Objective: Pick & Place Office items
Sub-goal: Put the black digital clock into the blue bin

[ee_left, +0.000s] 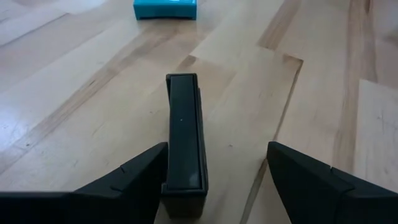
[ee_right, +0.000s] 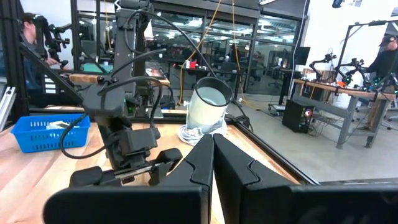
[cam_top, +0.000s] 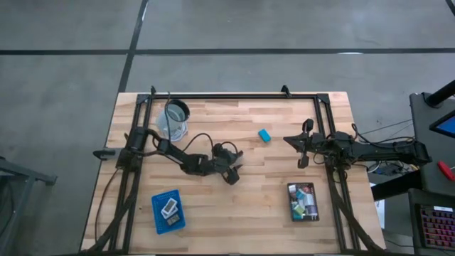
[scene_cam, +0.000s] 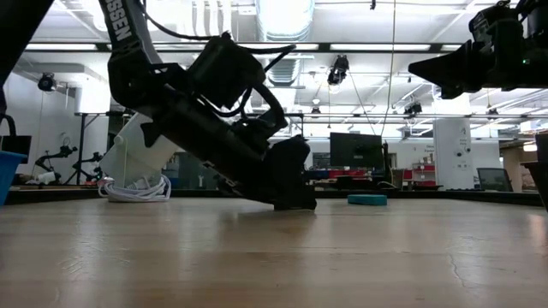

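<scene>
My left gripper (ee_left: 217, 146) is open and low over the table's middle (cam_top: 233, 174). A flat dark rectangle (ee_left: 185, 134) stands on its long edge on the wood between the fingers, close against one finger (ee_left: 140, 171) and well away from the other (ee_left: 305, 174). A teal block (cam_top: 264, 135) lies on the table beyond it, also seen in the left wrist view (ee_left: 165, 9) and the low view (scene_cam: 366, 200). My right gripper (ee_right: 212, 149) is shut and empty, raised above the table's right part (cam_top: 288, 139). My left gripper comes in low and slanting from the table's left, its fingers lying along the dark rectangle. One finger (ee_left: 149, 163) sits right beside the rectangle's side face (ee_left: 171, 155); whether it touches, I cannot tell. The rectangle rests on the table.
A blue tray (cam_top: 168, 211) with a few pieces sits near the front left. A black tray (cam_top: 303, 201) holding several coloured pieces sits at the front right. The clear round cup (cam_top: 175, 119) stands at the far left. A black frame (cam_top: 234, 96) runs along the far and side edges.
</scene>
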Available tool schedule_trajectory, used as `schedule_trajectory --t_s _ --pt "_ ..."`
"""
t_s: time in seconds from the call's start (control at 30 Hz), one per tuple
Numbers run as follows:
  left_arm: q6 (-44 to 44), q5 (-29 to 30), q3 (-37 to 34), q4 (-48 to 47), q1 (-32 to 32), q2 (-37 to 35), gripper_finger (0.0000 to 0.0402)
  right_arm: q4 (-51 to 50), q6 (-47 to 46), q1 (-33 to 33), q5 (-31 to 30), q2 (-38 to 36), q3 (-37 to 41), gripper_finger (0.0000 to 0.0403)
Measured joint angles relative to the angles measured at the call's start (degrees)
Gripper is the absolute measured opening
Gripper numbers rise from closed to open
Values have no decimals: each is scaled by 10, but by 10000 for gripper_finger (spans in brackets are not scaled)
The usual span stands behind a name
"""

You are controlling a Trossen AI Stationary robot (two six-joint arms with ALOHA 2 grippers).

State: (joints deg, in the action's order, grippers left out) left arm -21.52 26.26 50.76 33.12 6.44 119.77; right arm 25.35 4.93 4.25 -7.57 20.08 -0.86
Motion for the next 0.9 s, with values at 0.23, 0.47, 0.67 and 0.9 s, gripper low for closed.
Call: schedule_trajectory --t_s 0.23,0.47,0.67,0.9 --pt "0 -7 0 -6 -1 0 276 0 0 0 0 0 0 8" --pt "0 -8 -1 -13 -4 -1 238 0 0 0 0 0 0 8" --pt "-11 -7 -1 -21 -10 -2 171 0 0 0 0 0 0 8" --pt "-13 -5 -1 -23 -11 -2 86 0 0 0 0 0 0 8"
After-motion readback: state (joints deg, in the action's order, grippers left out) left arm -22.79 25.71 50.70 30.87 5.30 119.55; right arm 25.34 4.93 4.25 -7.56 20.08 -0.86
